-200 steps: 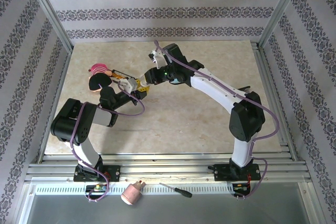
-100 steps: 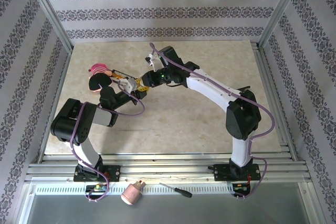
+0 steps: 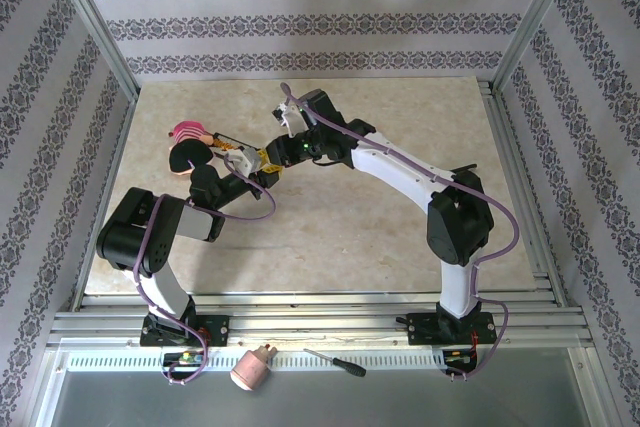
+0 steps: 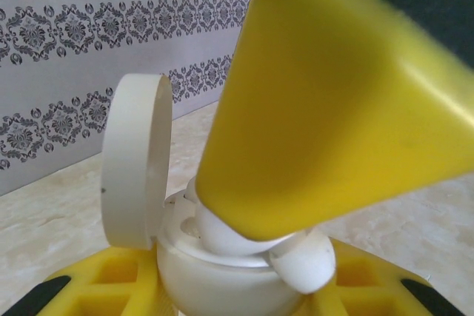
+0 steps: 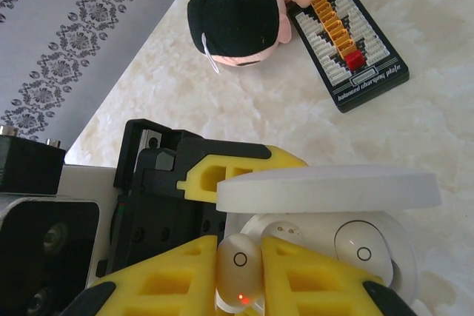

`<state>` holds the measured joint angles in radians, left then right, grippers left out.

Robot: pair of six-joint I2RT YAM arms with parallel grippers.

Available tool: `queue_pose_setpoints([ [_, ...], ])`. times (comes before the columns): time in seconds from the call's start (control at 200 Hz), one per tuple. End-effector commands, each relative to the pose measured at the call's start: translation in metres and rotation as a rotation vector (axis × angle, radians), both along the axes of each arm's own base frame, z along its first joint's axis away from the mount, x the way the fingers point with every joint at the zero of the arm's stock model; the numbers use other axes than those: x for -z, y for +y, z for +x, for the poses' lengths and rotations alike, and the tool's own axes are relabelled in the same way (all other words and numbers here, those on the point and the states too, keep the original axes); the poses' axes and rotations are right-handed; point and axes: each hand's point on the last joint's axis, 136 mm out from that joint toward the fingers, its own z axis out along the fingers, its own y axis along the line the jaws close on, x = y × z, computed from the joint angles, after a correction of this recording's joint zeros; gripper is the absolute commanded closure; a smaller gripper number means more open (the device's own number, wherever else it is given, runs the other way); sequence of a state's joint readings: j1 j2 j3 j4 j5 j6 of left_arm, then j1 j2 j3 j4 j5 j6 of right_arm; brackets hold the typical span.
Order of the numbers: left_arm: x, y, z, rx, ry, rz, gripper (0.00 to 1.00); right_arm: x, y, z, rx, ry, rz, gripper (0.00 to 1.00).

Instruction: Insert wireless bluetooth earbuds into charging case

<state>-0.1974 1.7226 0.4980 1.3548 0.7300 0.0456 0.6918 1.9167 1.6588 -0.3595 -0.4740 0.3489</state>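
My left gripper [image 3: 256, 163] is shut on the white charging case [image 4: 222, 283], whose round lid [image 4: 137, 160] stands open. My right gripper [image 5: 239, 260] is shut on a white earbud [image 5: 239, 268] with a red light, held at the case's left socket. A second white earbud [image 5: 363, 246] sits in the right socket under the lid [image 5: 326, 186]. In the left wrist view a yellow finger [image 4: 326, 109] of the right gripper presses an earbud [image 4: 222, 234] into the case, and another white bud [image 4: 305, 264] pokes out at the rim. The two grippers meet at the table's left centre, the right gripper [image 3: 284, 151] beside the left.
A plush doll [image 5: 237, 27] with black hair and a pink striped top lies just beyond the case, next to a black connector board [image 5: 348, 42]. A screwdriver [image 3: 335, 362] and a pink object [image 3: 252, 369] lie in front of the arm bases.
The right arm has barely moved, keeping its gripper with the earbud at the case held by the left gripper. The left arm has stayed still.
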Motion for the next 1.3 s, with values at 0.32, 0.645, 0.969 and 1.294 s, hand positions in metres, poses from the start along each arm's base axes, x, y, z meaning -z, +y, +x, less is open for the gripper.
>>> queue_pose_setpoints([
  [0.32,-0.021,-0.007,-0.001,0.03,-0.085,-0.019,0.8,-0.006,-0.013,0.013,0.086,-0.025,0.046,0.8],
  [0.645,-0.022,-0.007,0.0,0.024,-0.085,-0.023,0.8,0.008,-0.011,0.022,0.096,-0.014,0.031,0.8],
  [0.969,-0.024,-0.005,0.005,0.005,-0.079,-0.033,0.79,0.011,-0.004,0.011,0.055,-0.011,0.033,0.8],
  [1.294,-0.02,-0.003,0.011,-0.021,-0.073,-0.03,0.79,0.017,-0.002,-0.001,0.047,0.008,0.025,0.8],
])
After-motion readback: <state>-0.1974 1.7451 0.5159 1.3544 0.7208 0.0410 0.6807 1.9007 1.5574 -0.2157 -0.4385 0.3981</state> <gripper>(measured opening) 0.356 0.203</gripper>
